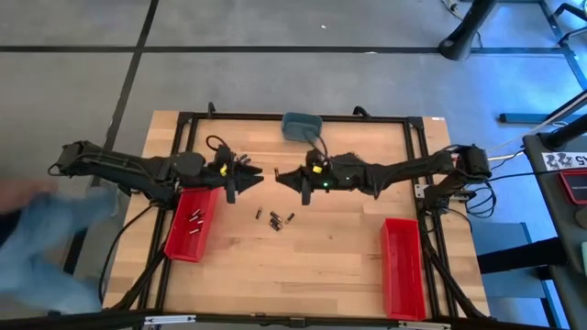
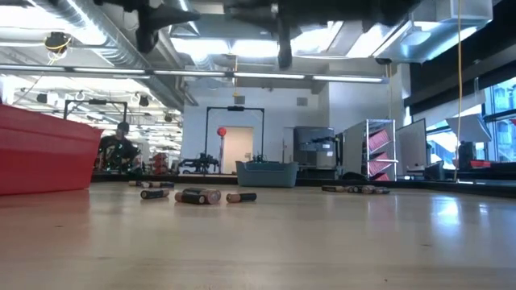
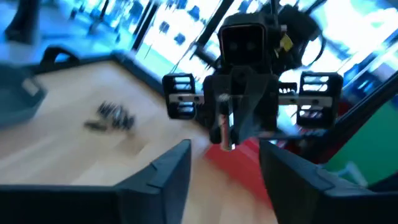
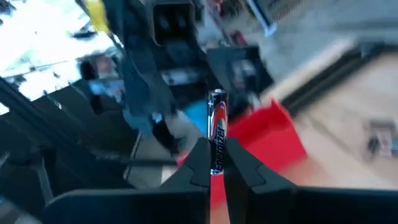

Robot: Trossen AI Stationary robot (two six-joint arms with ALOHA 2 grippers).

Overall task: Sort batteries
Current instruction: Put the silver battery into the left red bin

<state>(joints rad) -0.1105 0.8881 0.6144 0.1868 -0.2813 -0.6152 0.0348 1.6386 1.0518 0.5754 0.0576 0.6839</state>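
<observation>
Right gripper [image 4: 216, 163] is closed on one battery [image 4: 216, 129], seen best in the right wrist view: its two dark fingers [image 4: 198, 160] pinch the lower end, and the rest of the cylinder stands out past the fingertips. The long axis of this battery runs across the way the fingers point, with the silvery cap at the far end, away from the gripper. In the left wrist view the same battery shows as a small pale cylinder in the right gripper, which faces the camera, with its long axis across the fingers of the left gripper [image 3: 225, 163]. The left gripper is open and holds nothing; its fingers [image 3: 171, 171] stand well apart.

From the high view both grippers are near the middle of the table [image 1: 321, 266], facing each other and a little apart, but the held battery is too small to tell there. This view shows a loose group of batteries [image 1: 275, 218] lying on the table between the two red bins, nearer to the left bin [image 1: 191, 225], which has a few batteries inside; the right bin [image 1: 401, 266] is well apart. The low view shows the loose batteries lying on their sides on the wood, long axes mostly across the picture.
</observation>
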